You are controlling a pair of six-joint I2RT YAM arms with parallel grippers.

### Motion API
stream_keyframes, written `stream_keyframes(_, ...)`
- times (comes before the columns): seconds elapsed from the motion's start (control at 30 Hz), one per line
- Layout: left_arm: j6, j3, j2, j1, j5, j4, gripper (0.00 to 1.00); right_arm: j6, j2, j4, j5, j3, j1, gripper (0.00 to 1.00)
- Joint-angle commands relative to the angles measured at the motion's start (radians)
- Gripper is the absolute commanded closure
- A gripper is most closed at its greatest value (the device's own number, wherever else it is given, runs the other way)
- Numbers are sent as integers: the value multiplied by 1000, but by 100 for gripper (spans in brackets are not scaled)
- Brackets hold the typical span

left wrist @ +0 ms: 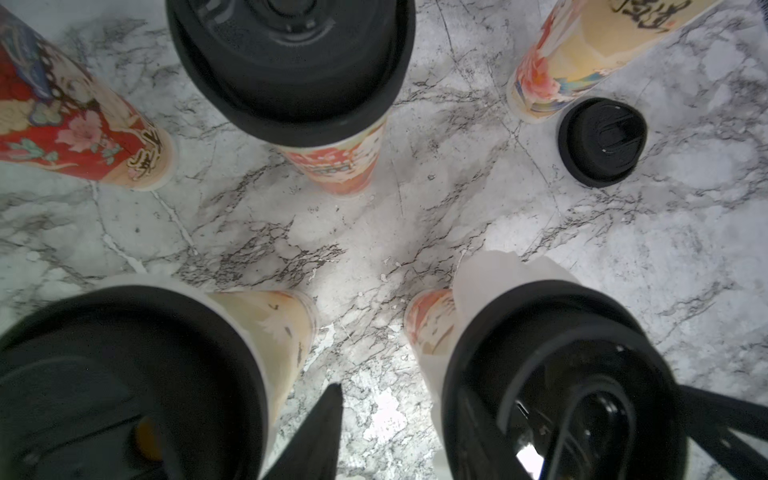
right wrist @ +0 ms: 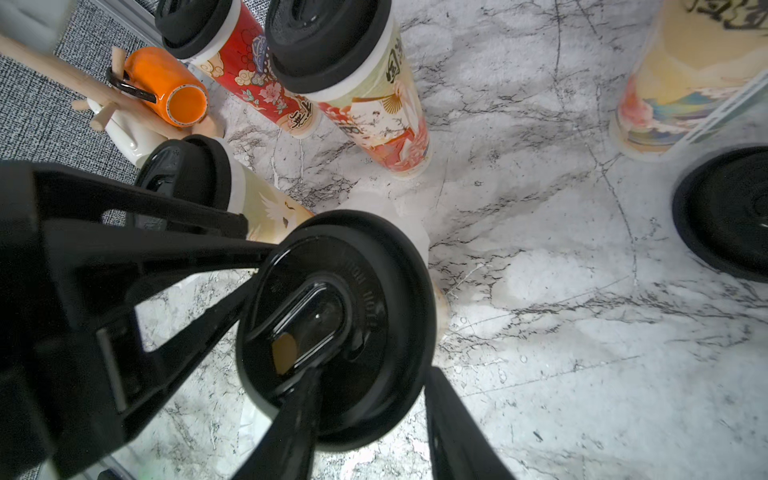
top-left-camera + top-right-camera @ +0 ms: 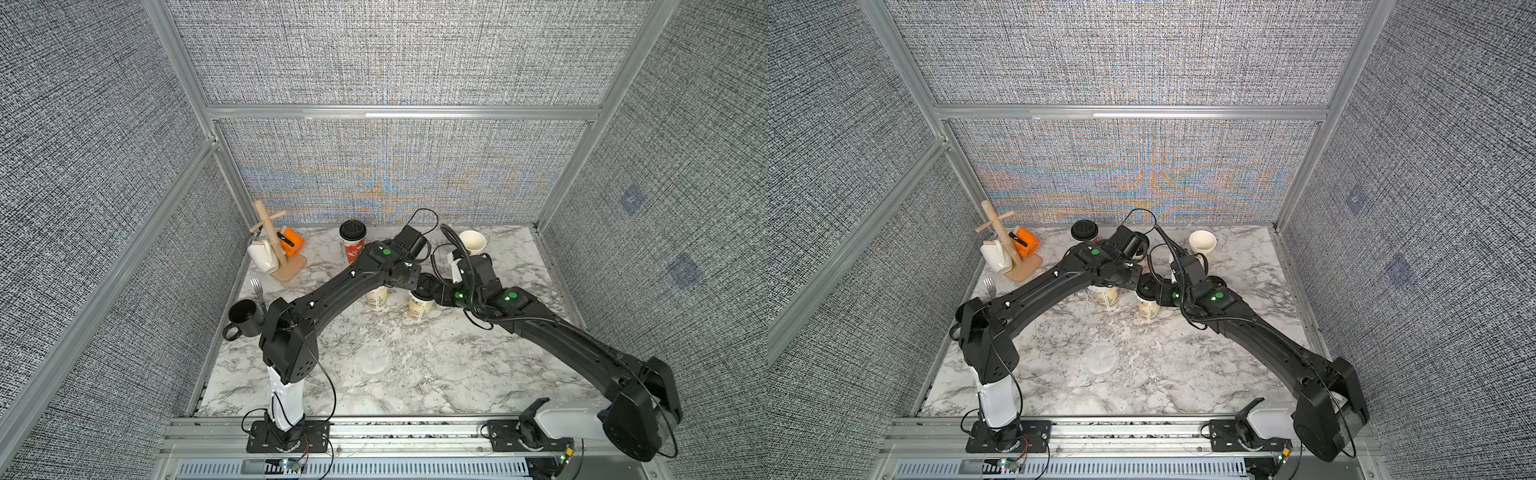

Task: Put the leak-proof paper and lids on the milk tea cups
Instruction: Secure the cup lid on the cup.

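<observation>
Our left gripper has its jaws apart at the black round plastic lid on an upright beige printed paper cup, long axis vertical. Our right gripper straddles that lid's rim; we cannot tell whether it pinches. Translucent whitish film sticks out beneath the lid, just under both grippers. Neighbouring lidded cups crowd close. A second film disc lies flat, back toward the arm bases, on open marble tabletop.

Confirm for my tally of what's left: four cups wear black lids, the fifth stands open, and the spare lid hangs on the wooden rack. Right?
Not quite: the spare lid lies on the table beside the open cup, not on the rack; the left wrist view shows it. The rest holds.
</observation>
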Motion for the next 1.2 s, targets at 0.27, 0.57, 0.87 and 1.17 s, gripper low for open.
stream_keyframes(0.27,75,280,105,-5,28,-167,36,65,50,-115,-7,-15,-5,60)
stream_keyframes(0.57,114,215,38,-9,145,-113,36,75,42,-113,-3,2,-7,61)
stream_keyframes(0.87,102,99,33,-11,104,-84,38,55,11,-137,2,47,-13,61)
stream_keyframes(1.17,100,113,94,-13,88,-68,38,43,9,-135,-11,64,-17,61)
